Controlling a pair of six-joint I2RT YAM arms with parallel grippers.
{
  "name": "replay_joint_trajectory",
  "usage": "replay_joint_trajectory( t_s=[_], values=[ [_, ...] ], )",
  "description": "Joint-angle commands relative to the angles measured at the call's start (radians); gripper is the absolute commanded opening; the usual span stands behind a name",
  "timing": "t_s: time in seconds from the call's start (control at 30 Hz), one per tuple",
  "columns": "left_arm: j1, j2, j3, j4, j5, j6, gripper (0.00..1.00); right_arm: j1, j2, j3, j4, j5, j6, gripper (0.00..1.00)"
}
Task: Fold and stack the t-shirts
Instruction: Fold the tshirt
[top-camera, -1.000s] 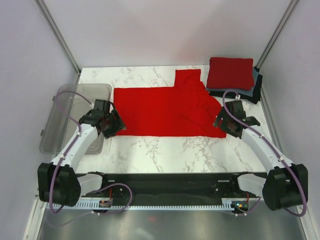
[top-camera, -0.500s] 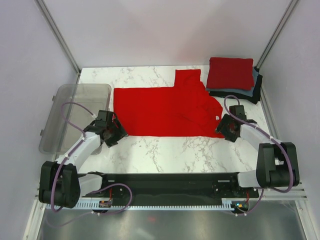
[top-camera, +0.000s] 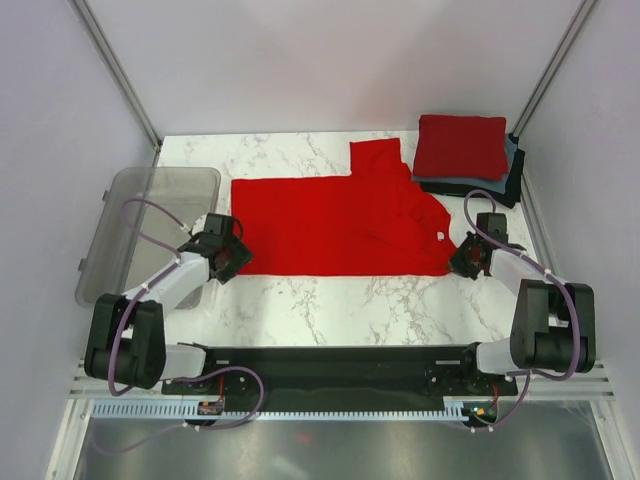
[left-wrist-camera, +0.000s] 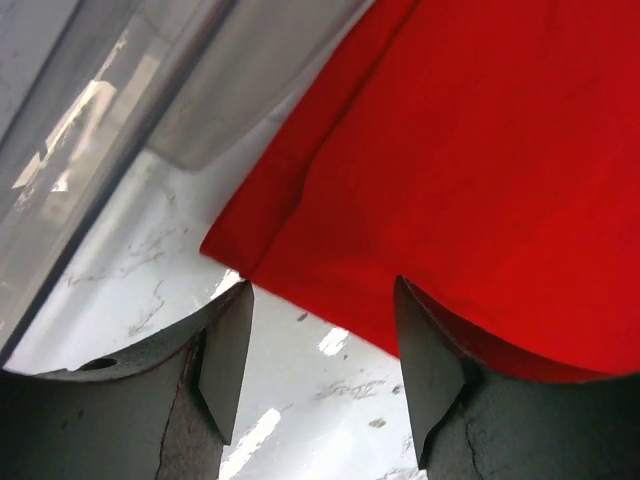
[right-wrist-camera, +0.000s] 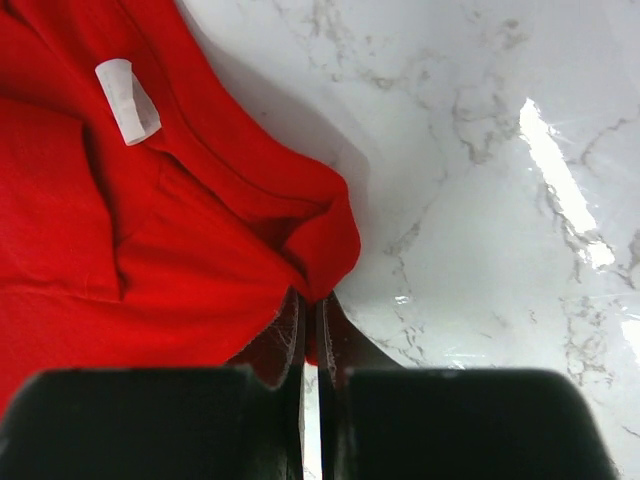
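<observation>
A white, grey-veined marble table fills the middle — glossy, with bright glare patches in the wrist views. Plain pale lilac walls close three sides, slanting aluminium corner posts between them. A brushed metal sheet lies along the near edge.

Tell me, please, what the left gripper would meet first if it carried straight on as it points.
Most likely the hem of the spread red t-shirt, just ahead of the open left gripper, though depth is unclear.
</observation>
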Motion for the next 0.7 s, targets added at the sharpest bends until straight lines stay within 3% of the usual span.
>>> replay_joint_trajectory(
  t_s=[0.0,0.2,0.23,0.37,0.4,0.43,0.57,0.67],
  values=[
    [0.032,0.089,-0.009,-0.040,-0.145,-0.091,0.66,-0.039,-0.026,-0.025,-0.006,-0.032,-0.033,0.00],
    [0.021,0.190,0.018,-0.007,-0.093,-0.117,0.46,-0.048,-0.059,-0.031,-0.016,-0.070,-0.027,0.00],
    [0.020,0.196,0.010,-0.004,-0.089,-0.117,0.35,-0.048,-0.059,-0.033,-0.016,-0.079,-0.024,0.00],
    [0.004,0.166,-0.015,0.000,-0.075,-0.126,0.31,-0.048,-0.050,-0.034,-0.011,-0.090,-0.022,0.00],
    [0.004,0.159,-0.019,0.008,-0.070,-0.122,0.23,-0.048,-0.048,-0.034,-0.005,-0.093,-0.022,0.00],
    [0.004,0.149,-0.019,0.007,-0.069,-0.119,0.03,-0.048,-0.046,-0.033,-0.003,-0.096,-0.020,0.00],
    [0.004,0.101,0.051,-0.053,-0.038,-0.085,0.02,-0.048,0.007,0.036,-0.024,-0.151,-0.013,0.00],
    [0.004,0.057,0.193,-0.173,-0.021,-0.044,0.02,-0.047,0.011,0.198,-0.104,-0.169,-0.031,0.00]
  ],
)
